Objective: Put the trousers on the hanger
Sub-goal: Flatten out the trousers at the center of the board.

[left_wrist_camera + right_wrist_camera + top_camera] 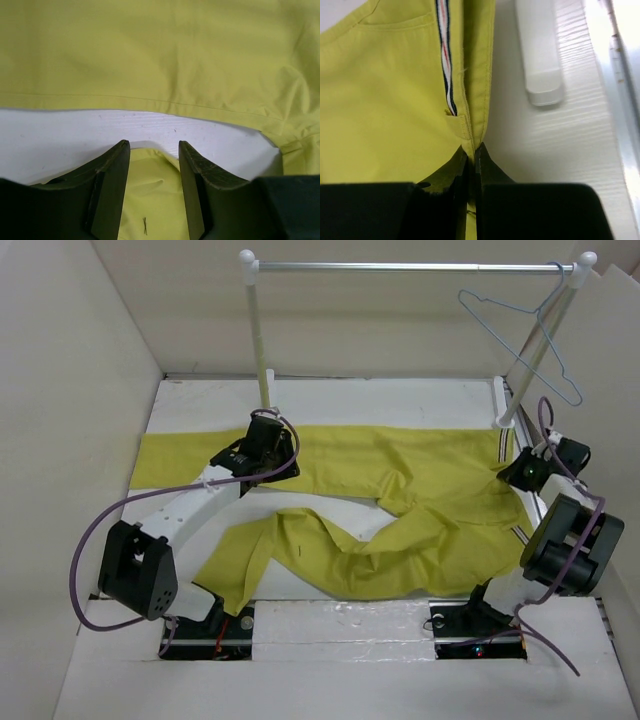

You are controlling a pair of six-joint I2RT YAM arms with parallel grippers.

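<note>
Barely begun: the right gripper (471, 152) pinches the trousers (400, 480) at the waistband, the left gripper (154, 145) gapes empty, the hanger (520, 350) hangs bare.

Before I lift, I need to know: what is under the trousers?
The trousers lie on the white table, which shows between the two legs. Anything beneath the fabric itself is covered. The right gripper is shut on the waistband edge; the left gripper is open above.

Far leg of trousers (420, 500) partly under left arm (190, 505); waistband partly behind right arm (565, 540); wrist views crop fabric.
</note>
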